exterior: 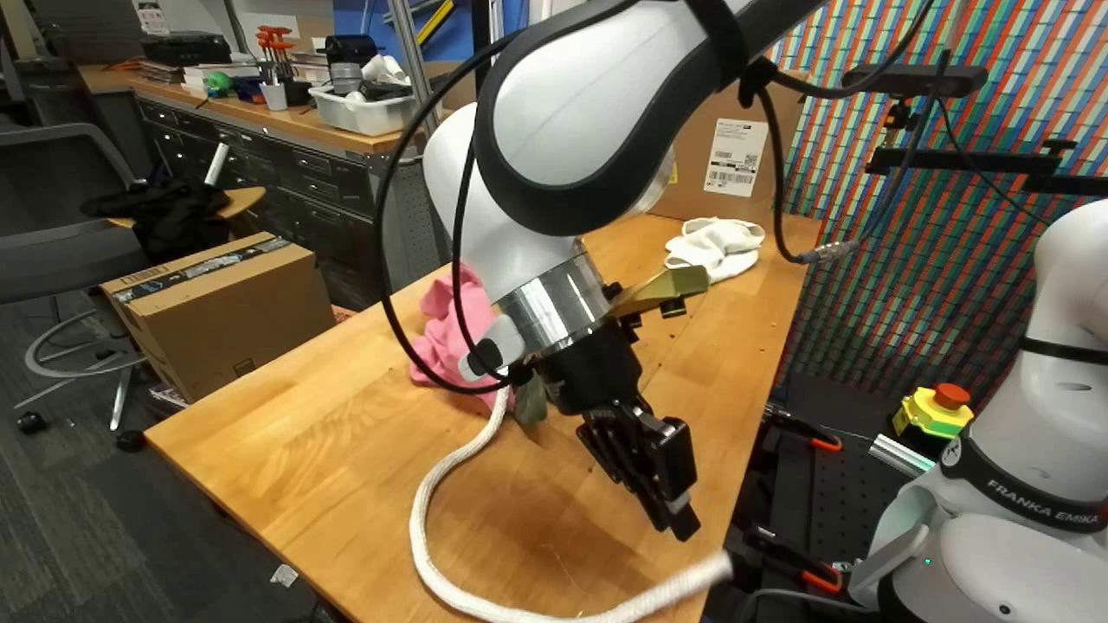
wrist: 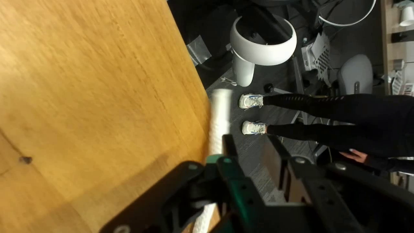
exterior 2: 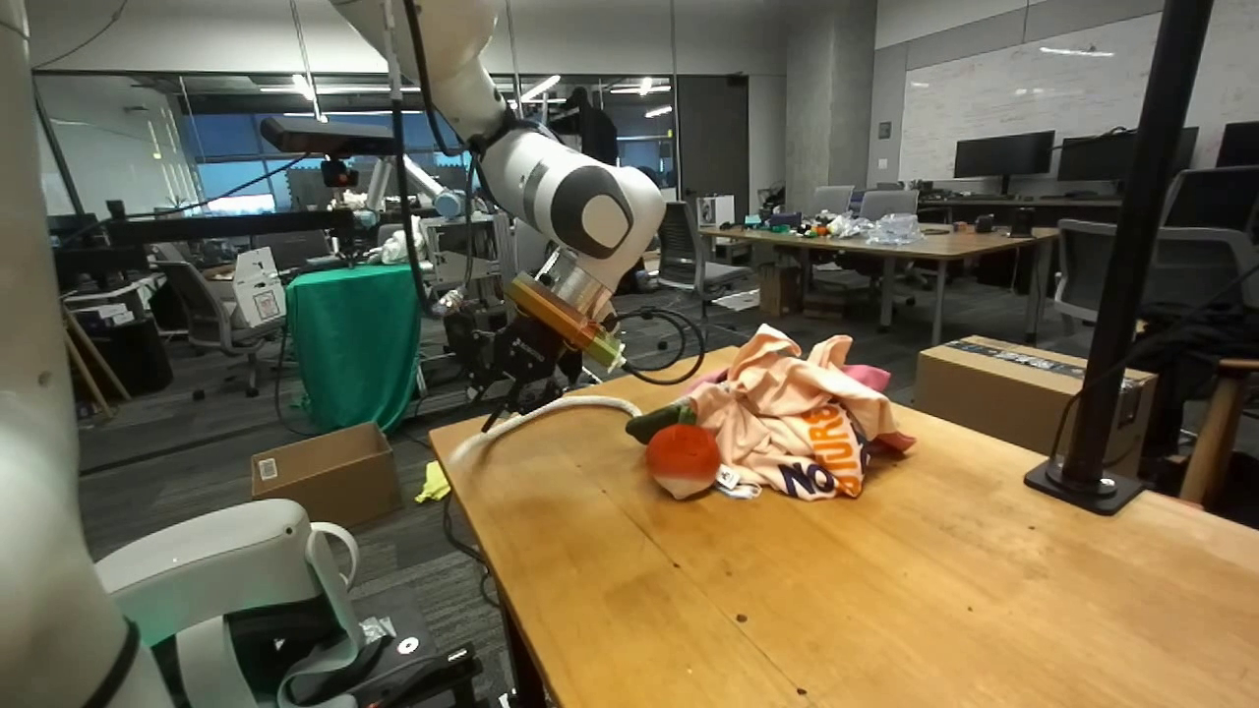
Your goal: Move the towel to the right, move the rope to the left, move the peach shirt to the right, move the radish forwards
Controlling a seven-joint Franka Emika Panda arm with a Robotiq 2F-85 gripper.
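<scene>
Across my wrist view, left to right, I had one table point(wrist: 97, 97), one white rope point(wrist: 220, 127), the pincer point(wrist: 250, 150) and, beyond the pincer's tips, two white shoes point(wrist: 251, 101) on the floor point(wrist: 254, 174). The pincer stood parted by a modest gap, floor showing between its two fingers point(wrist: 230, 149); the rope ran outside that gap, past the finger nearer the table, its end blurred. Whether rope and finger touched, I couldn't tell.

In an exterior view, one chair point(exterior: 62, 195) stood well left of the pincer, then one taped cardboard box point(exterior: 227, 316), contents hidden. Farther back, also on the pincer's left, one cup point(exterior: 274, 97) held red-handled tools point(exterior: 274, 32), too bunched to count, and one white bin point(exterior: 368, 117) held a jumble point(exterior: 381, 88) of grey, black and white things. Nearer, left of the pincer, lay one pink cloth point(exterior: 440, 335); the rope curved from beside it round to just beside the pincer. Behind the pincer, to its right, lay one white towel point(exterior: 714, 247), in front of one tall carton point(exterior: 736, 156), contents hidden too. One red stop button point(exterior: 950, 396) sat farther right.

In an exterior view, one lidless box point(exterior 2: 325, 484) stood on the floor, below and left of the pincer; I couldn't see its bottom. Right of the pincer, on the table, sat one radish point(exterior 2: 683, 454), leaves point(exterior 2: 654, 423) toward the pincer, just beside one peach shirt point(exterior 2: 767, 413) heaped in front of the pink cloth.
</scene>
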